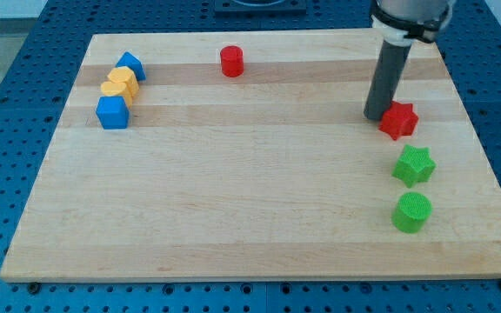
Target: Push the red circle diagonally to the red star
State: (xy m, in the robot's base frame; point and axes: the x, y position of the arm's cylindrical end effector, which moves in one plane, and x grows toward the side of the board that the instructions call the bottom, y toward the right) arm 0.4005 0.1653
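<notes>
Red circle (231, 61) sits alone, far from the red star (398, 120) touching my tip (376, 116); no gripper shows.

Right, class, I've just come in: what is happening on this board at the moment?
A robot arm with a dark rod is working on a wooden board. My tip sits right beside the red star, on its left in the view. The red circle, which is to be pushed to that star, stands far off near the view's top, untouched. Blue and yellow blocks cluster at upper left; two green ones lie below the star.
</notes>
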